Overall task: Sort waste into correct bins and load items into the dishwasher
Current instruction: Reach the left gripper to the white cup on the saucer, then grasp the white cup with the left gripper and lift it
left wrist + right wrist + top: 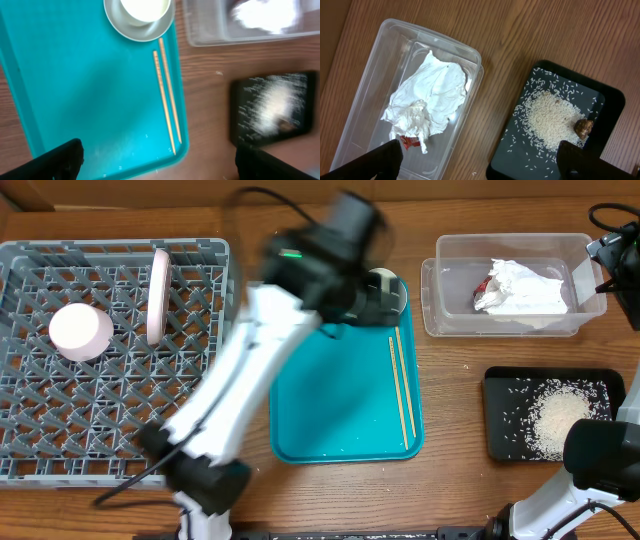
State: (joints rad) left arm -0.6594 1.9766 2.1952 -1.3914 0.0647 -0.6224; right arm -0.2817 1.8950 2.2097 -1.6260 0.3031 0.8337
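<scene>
Left gripper (157,159) gapes wide and empty over the teal tray (90,90); two chopsticks (166,95) lie side by side near its right edge, the white cup (144,7) sits in the saucer (140,32) at the corner; right gripper (480,161) likewise wide, empty, above the clear tub (435,37); best straddle both sticks mid-length, closing squarely so neither rolls

A teal tray (340,410) lies on the wooden table (455,380), apparently flat.
</scene>
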